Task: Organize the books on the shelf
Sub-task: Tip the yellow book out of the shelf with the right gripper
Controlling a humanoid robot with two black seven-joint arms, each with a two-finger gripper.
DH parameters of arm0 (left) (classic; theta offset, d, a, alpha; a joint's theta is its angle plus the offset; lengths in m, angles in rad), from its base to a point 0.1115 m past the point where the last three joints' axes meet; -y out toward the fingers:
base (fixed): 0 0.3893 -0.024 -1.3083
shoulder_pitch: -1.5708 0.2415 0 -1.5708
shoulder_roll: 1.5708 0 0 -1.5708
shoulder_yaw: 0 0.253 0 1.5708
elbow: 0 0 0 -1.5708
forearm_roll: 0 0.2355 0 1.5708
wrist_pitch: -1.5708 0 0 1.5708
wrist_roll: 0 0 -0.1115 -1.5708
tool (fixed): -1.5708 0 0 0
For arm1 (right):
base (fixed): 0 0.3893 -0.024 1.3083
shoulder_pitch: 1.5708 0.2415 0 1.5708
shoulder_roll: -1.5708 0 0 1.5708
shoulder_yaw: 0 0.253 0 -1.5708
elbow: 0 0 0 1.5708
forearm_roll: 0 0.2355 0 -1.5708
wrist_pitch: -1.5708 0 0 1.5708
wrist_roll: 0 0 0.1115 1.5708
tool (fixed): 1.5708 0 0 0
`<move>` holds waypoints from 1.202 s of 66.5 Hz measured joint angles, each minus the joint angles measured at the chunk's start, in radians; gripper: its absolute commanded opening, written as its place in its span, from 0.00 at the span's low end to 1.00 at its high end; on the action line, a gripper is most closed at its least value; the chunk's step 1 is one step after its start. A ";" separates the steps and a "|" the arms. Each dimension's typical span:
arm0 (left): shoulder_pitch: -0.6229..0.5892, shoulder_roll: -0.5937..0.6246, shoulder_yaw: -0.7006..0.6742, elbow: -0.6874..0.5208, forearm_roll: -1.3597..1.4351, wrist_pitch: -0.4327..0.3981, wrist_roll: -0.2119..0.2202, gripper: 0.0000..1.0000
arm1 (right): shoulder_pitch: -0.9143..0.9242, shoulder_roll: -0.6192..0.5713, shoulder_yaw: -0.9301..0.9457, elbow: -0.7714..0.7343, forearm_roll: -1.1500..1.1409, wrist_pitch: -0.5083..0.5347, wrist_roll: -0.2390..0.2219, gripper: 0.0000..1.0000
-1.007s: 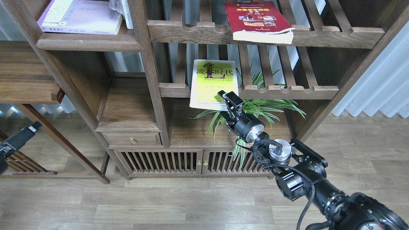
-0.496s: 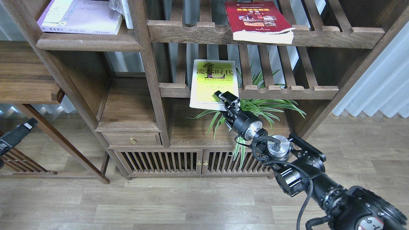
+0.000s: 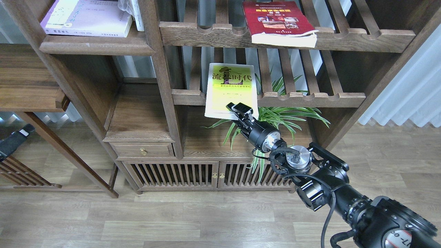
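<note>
The yellow-green book [image 3: 230, 89] with a black Chinese title lies flat on the middle slatted rack, its front edge overhanging the rail. My right gripper [image 3: 238, 109] is at that front edge near the right corner, with its fingers closing on it. The dark red book [image 3: 275, 21] lies on the upper slatted rack. The pale lilac-white book [image 3: 88, 18] lies on the solid moulded shelf [image 3: 96, 46] at upper left. My left gripper [image 3: 13, 140] is low at the left edge, dark and too small to read.
A spider plant [image 3: 279, 117] stands under the middle rack, right beside my right wrist. A thick upright post [image 3: 162, 79] divides the left bay from the racks. A low cabinet with slatted doors [image 3: 206, 174] stands below. A side table [image 3: 27, 86] is at left.
My right gripper has moved left and slightly down along the yellow-green book's front edge. My left gripper has risen slightly toward the left edge of view.
</note>
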 measured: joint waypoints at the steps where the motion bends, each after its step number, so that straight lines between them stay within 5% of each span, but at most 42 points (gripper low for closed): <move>1: 0.000 0.000 0.000 0.000 0.000 0.000 0.000 0.99 | 0.000 0.000 0.001 0.000 0.004 0.002 0.000 0.09; 30: 0.003 0.003 -0.014 0.014 0.000 0.000 -0.001 0.99 | -0.065 0.000 0.003 0.023 0.030 0.261 -0.007 0.04; 57: 0.006 -0.107 0.005 0.045 -0.009 0.000 -0.001 1.00 | -0.394 0.000 0.045 0.352 -0.008 0.296 -0.038 0.05; 80: 0.052 -0.182 0.125 0.037 -0.129 0.000 -0.001 0.99 | -0.526 0.000 -0.011 0.383 -0.069 0.296 -0.153 0.05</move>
